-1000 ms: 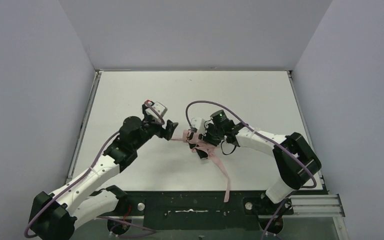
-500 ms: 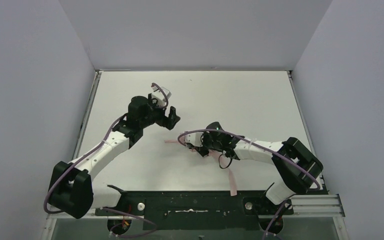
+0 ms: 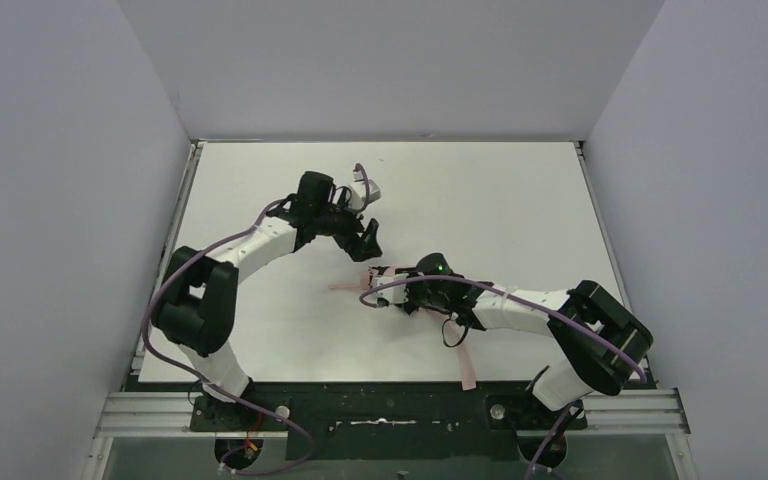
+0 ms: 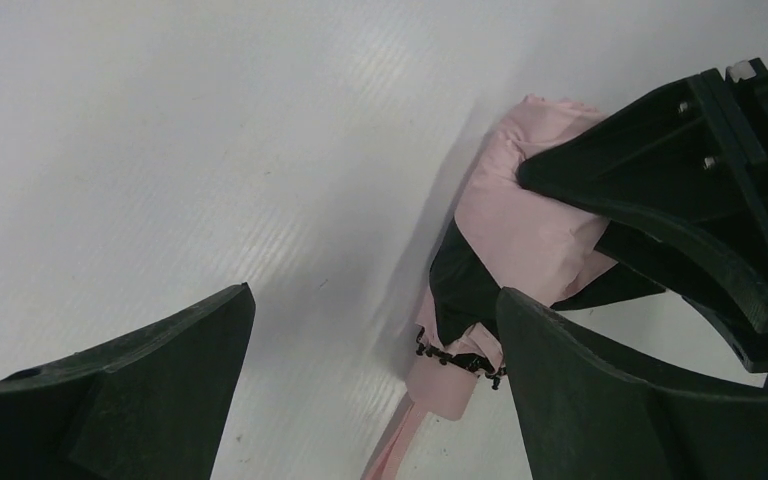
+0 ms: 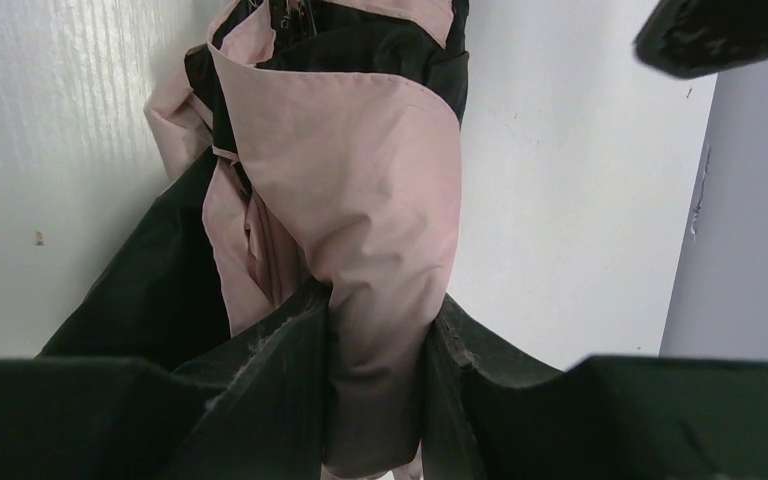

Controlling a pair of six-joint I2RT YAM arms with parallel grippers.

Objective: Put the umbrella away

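**One umbrella, two grippers: right clamped, left wide**

Count: 1 umbrella (image 5: 360,200), 2 arms. The umbrella lies collapsed on the white table (image 3: 260,330), just right of centre in the top view. One pink strap (image 3: 465,365) trails toward the bottom edge. The right gripper (image 5: 375,340) pinches the pink fabric between both fingers. The left gripper (image 3: 370,240) sits just upper left of it, jaws spread wide, holding nothing.
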